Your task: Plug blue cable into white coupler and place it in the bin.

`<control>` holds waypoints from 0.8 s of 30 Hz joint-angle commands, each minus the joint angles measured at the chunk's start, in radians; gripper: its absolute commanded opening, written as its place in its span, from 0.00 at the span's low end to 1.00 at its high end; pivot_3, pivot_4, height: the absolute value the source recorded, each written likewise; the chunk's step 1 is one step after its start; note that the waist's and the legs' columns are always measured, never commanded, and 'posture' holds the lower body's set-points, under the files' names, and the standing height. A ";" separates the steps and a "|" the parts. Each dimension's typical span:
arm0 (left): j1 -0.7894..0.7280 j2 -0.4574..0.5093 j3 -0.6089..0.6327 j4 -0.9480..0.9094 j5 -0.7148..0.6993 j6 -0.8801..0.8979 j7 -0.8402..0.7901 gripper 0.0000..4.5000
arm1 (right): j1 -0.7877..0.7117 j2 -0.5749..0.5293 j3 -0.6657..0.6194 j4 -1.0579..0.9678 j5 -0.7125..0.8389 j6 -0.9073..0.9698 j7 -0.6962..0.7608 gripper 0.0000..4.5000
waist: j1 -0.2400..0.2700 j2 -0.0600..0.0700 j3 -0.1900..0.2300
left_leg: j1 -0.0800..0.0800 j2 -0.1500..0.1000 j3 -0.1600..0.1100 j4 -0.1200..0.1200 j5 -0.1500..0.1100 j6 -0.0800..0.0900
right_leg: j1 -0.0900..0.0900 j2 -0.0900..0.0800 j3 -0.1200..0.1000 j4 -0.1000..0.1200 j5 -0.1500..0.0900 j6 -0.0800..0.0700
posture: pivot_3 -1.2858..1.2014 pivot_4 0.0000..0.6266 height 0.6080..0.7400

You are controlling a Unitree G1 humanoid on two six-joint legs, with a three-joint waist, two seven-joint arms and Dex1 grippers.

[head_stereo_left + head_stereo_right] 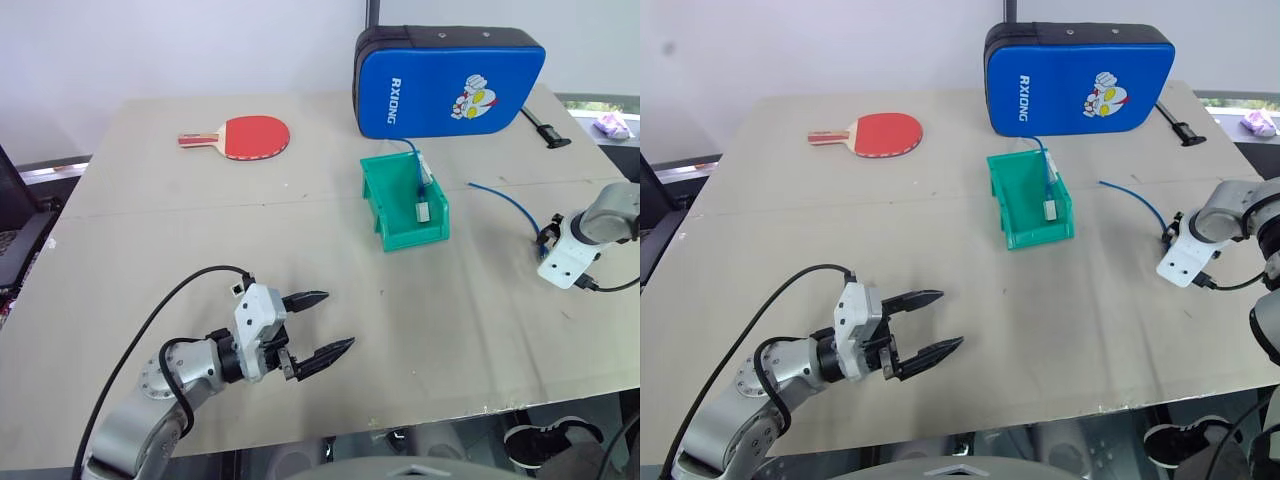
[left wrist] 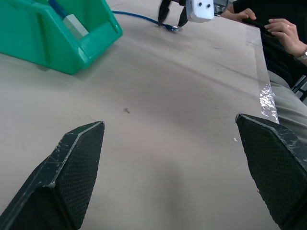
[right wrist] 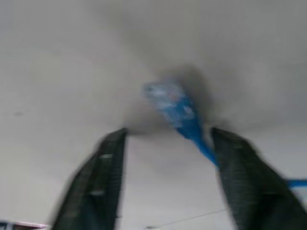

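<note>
Pickup step: right claw (image 3: 165,143) straddling thin bright-blue cable's (image 3: 180,115) plug end on worktop (image 1: 300,250), fingers apart, not clamped. Left claw (image 1: 318,325) released, idle. Next: pinch plug squarely.

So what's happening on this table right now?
The robot's right hand is down at the table's right side with its fingers either side of the plug end of the blue cable, not yet clamped on it. The left hand hovers open and empty near the front edge. The green bin already holds a second cable with a grey-white block.
</note>
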 commanded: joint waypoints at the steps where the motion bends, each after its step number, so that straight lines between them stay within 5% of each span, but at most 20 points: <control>1: 0.006 0.002 0.006 -0.047 0.001 -0.008 0.012 1.00 | 0.009 0.024 0.027 0.020 -0.013 -0.071 -0.034 0.17 | 0.001 -0.001 -0.001 | 0.000 0.000 0.000 0.000 0.000 0.000 | 0.000 0.000 0.000 0.000 0.000 0.000 | 0.52 0.24 1.00; 3: 0.009 0.001 0.004 -0.046 0.002 -0.010 0.014 1.00 | 0.002 0.023 0.001 0.015 0.031 -0.101 -0.006 0.02 | 0.003 -0.001 -0.001 | 0.001 0.000 -0.002 0.001 0.000 0.000 | 0.001 0.000 -0.001 0.002 0.000 0.000 | 0.52 0.24 1.00; 5: 0.010 -0.002 0.000 -0.042 0.004 -0.014 0.013 1.00 | 0.000 0.012 -0.039 0.004 0.103 -0.144 0.054 0.02 | 0.003 -0.001 -0.001 | 0.001 0.000 -0.004 0.000 0.000 0.000 | 0.002 0.002 -0.003 0.002 0.000 0.000 | 0.52 0.24 1.00; 8: 0.002 -0.004 -0.004 -0.025 0.008 -0.020 0.006 1.00 | 0.074 -0.005 -0.179 -0.070 0.483 -0.139 0.383 0.02 | 0.001 -0.001 -0.001 | 0.001 0.002 -0.005 -0.001 0.000 0.000 | 0.001 0.003 -0.004 0.002 0.000 -0.001 | 0.52 0.24 1.00; 9: -0.002 -0.005 -0.005 -0.020 0.008 -0.021 0.003 1.00 | 0.144 -0.027 -0.214 -0.199 0.672 -0.037 0.531 0.02 | 0.000 -0.001 -0.001 | 0.001 0.003 -0.005 -0.001 0.000 0.000 | 0.001 0.003 -0.003 0.002 0.001 -0.001 | 0.52 0.24 1.00; 12: -0.016 -0.007 -0.012 -0.001 0.010 -0.025 -0.006 1.00 | 0.422 -0.125 -0.325 -0.862 1.266 0.660 0.822 0.02 | 0.004 0.000 -0.001 | 0.000 0.006 -0.008 -0.002 0.000 0.000 | 0.001 -0.001 -0.003 0.001 0.001 0.000 | 0.52 0.24 1.00; 17: -0.056 -0.010 -0.014 0.044 0.022 -0.033 -0.013 1.00 | 0.625 -0.111 -0.423 -1.443 1.520 1.425 0.661 0.02 | 0.014 0.014 0.004 | -0.004 0.008 -0.012 -0.003 0.000 0.000 | -0.003 -0.002 -0.010 0.003 0.002 0.001 | 0.52 0.24 1.00; 24: -0.087 -0.007 -0.018 0.097 0.051 -0.063 -0.040 1.00 | 0.588 0.185 -0.342 -1.504 1.489 1.791 0.446 0.02 | 0.027 0.011 0.004 | -0.003 0.007 -0.006 0.001 0.000 0.000 | -0.003 0.005 -0.010 0.002 -0.001 0.001 | 0.52 0.24 1.00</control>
